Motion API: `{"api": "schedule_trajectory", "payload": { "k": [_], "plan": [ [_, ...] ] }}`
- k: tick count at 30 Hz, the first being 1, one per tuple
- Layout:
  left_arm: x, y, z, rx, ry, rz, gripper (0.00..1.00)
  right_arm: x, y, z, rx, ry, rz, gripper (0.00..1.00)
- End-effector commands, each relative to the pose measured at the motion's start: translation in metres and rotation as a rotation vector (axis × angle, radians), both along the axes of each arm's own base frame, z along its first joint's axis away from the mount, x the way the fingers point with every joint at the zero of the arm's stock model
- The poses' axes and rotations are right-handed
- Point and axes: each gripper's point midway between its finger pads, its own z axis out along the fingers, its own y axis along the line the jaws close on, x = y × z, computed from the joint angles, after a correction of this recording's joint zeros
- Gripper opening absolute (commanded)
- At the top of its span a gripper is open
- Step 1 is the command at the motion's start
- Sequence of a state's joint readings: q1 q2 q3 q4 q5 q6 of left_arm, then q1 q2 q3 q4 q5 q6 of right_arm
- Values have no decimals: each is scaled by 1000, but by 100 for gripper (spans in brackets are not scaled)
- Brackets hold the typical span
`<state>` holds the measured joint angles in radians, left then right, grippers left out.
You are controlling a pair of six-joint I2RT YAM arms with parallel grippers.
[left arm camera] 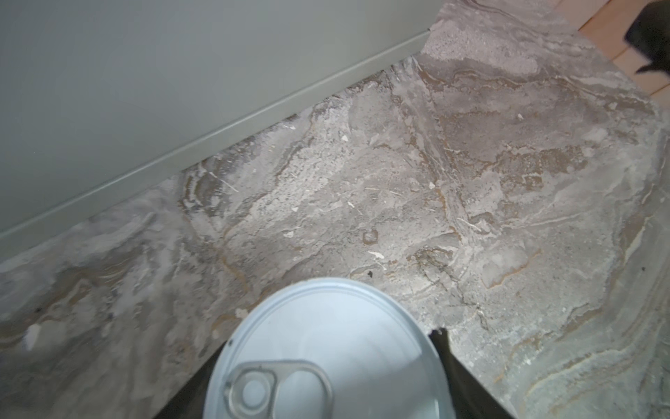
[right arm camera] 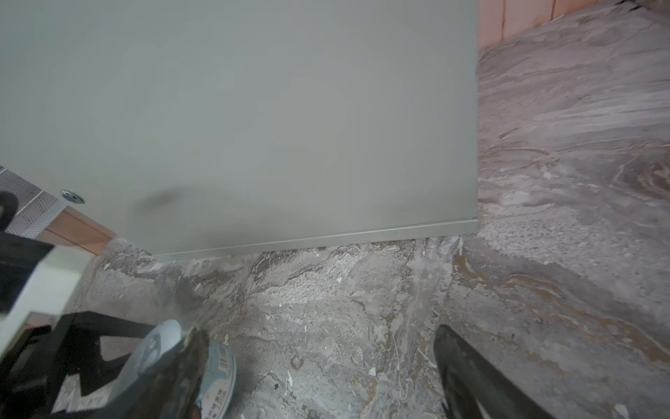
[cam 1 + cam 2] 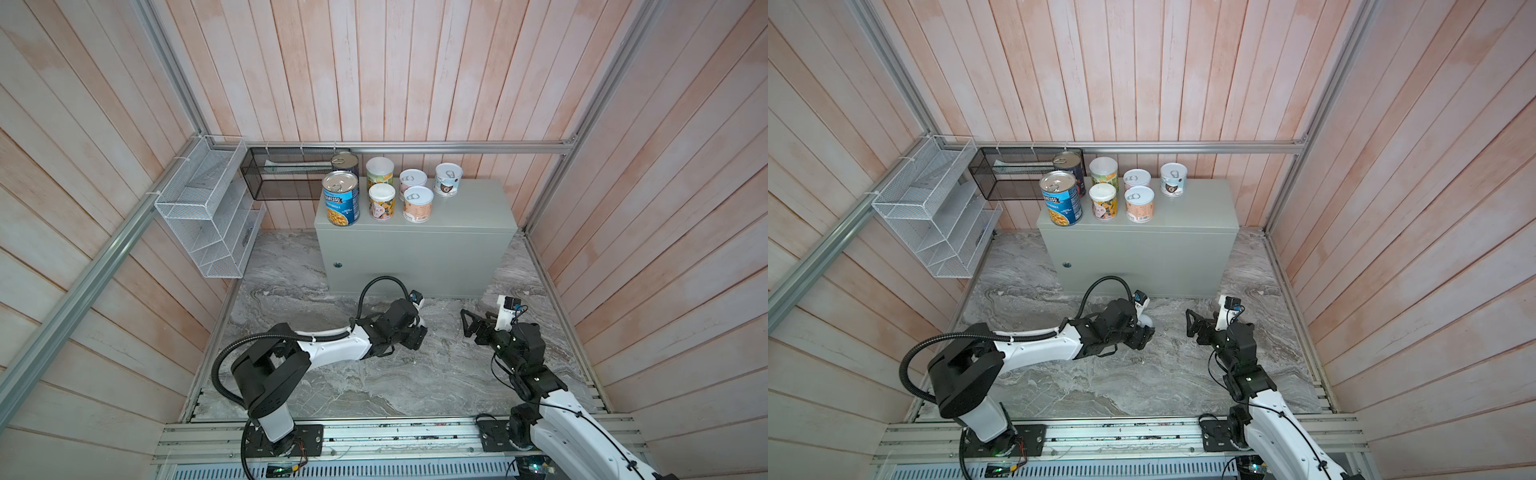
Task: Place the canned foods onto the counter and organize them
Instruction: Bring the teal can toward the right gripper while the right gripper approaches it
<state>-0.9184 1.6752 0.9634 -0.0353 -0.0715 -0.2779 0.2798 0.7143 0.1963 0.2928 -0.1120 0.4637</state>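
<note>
In both top views, shows seven of the canned foods (image 3: pixel 382 191) standing upright on the counter (image 3: pixel 478 208), grouped from the left edge to just past the middle of its top. Puts the blue Progresso can (image 3: pixel 340 199) at the front left corner, with a dark can (image 3: pixel 345 160) just behind it at the back left corner. Lines up two white-lidded cans (image 3: pixel 381 201), one behind the other, just beside those, then three short pull-tab cans (image 3: pixel 417 203), the rightmost near the back edge. Finds the left gripper (image 3: pixel 417 330) low over the marble surface (image 3: pixel 332 374), near the foot of the counter's front, and the right gripper (image 3: pixel 467 326) close by, not touching.

From the left wrist, catches the eighth can (image 1: pixel 326 348), white lid and pull tab toward the camera, pinched between the dark fingers (image 1: pixel 446 355) of the left gripper, near the counter's bottom edge. Leaves unclear whether resting on the marble or lifted off it.

From the right wrist, shows the right gripper spread wide with only marble between its fingers, pointed at the counter's front and its small round lock (image 2: pixel 72 196). Catches the eighth can (image 2: pixel 217 377) off to one side, outside that spread claw
</note>
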Motion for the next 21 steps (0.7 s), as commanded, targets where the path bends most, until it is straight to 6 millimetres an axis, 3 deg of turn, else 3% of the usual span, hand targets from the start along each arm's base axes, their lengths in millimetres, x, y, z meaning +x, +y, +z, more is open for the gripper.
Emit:
{"api": "schedule_trajectory", "payload": {
  "k": [1, 5, 12, 21],
  "plan": [
    [6, 9, 23, -52, -20, 32, 62, 4, 19, 17, 17, -53, 103, 97],
    [7, 23, 29, -56, 2, 63, 62, 7, 37, 10, -34, -15, 175, 96],
    [8, 39, 47, -72, 55, 49, 61, -12, 90, 20, -45, -96, 444, 96],
    [11, 47, 74, -91, 28, 49, 61, -40, 123, 16, -96, -161, 629, 96]
  ]
}}
